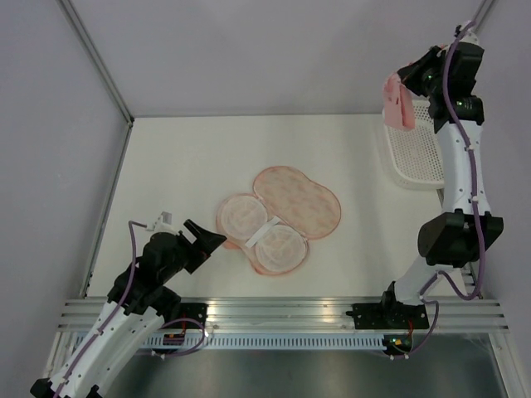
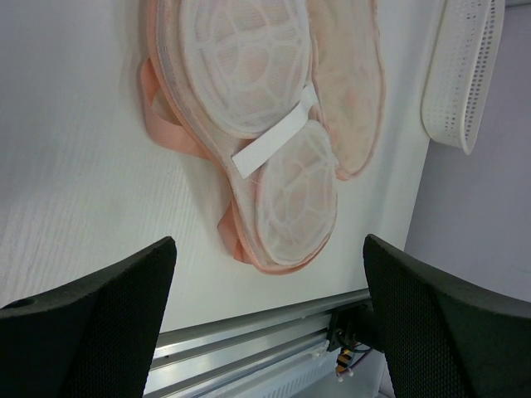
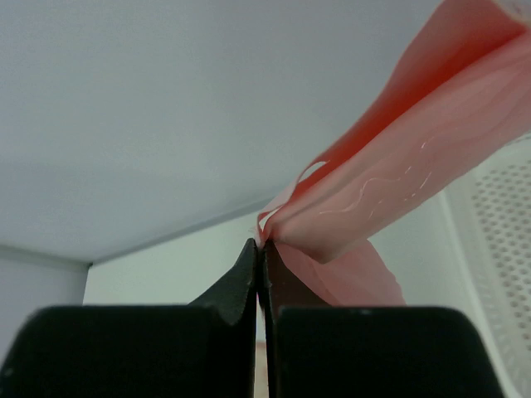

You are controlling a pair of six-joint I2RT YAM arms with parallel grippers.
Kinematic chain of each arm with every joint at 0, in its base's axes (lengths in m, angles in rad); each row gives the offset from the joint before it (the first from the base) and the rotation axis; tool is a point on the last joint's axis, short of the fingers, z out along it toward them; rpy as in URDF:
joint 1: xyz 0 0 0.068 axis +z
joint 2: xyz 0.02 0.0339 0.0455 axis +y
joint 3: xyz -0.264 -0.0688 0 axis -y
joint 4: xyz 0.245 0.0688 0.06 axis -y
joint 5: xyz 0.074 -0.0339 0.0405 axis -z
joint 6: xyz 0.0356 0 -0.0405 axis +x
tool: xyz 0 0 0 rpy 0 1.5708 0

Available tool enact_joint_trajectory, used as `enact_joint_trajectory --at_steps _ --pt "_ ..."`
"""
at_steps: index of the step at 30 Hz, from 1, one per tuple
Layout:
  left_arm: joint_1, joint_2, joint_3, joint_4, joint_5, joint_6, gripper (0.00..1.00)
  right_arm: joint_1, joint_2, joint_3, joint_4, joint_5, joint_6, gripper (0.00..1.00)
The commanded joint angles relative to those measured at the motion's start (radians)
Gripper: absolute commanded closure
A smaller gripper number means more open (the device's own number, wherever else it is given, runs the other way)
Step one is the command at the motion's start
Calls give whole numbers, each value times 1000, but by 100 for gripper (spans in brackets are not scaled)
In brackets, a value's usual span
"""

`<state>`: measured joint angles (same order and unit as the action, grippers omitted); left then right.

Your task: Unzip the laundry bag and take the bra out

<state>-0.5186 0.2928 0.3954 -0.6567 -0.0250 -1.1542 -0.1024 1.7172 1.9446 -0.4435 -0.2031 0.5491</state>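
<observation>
Left gripper [image 1: 206, 235]: nearest item in the left wrist view, where its two black fingers [image 2: 108, 323] fill the lower corners. Jaws spread wide, nothing between them. It hovers over the white table [image 1: 182, 157], just left of the bag and not touching it.

Laundry bag [image 1: 292, 206]: two-lobed pouch near the middle of the table, lying unzipped and folded flat open. Right half: cream lid with orange-pink leaf print and pink trim. Left half: pale pink lining with two round white cups [image 1: 241, 214], one behind the other. A white strip [image 1: 263, 232] lies slantwise between the cups; whether it carries writing cannot be told. No bra fabric shows inside.

Aluminium rail [image 1: 282, 311]: runs along the near table edge and carries both arm bases.

Right gripper [image 3: 261, 253]: raised high at the far right, jaws pinched tight on a fold of fabric.

Bra [image 3: 398, 191]: plain soft pink cloth, hanging from the right gripper in the air, well apart from the bag, over the far end of the basket.

Basket [image 1: 415, 153]: white plastic lattice tray at the table's far right edge.
</observation>
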Motion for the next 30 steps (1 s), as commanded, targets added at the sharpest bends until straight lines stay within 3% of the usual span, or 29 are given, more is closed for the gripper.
enact_joint_trajectory --at_steps 1,5,10,17,28,30 --pt "0 -18 33 -41 -1 18 4 -94 80 76 -115 99 41 100" --pt "0 -23 22 -50 10 8 4 -196 168 129 -129 103 43 99" --pt "0 -18 25 -57 16 -1 4 -221 277 142 -143 152 25 100" --pt "0 -24 40 -86 11 -12 4 -243 439 192 -116 110 40 100" --pt "0 -24 36 -96 7 -27 4 -260 621 215 -218 309 38 100" --pt "0 -26 36 -96 7 -29 4 -260 634 221 -218 330 29 90"
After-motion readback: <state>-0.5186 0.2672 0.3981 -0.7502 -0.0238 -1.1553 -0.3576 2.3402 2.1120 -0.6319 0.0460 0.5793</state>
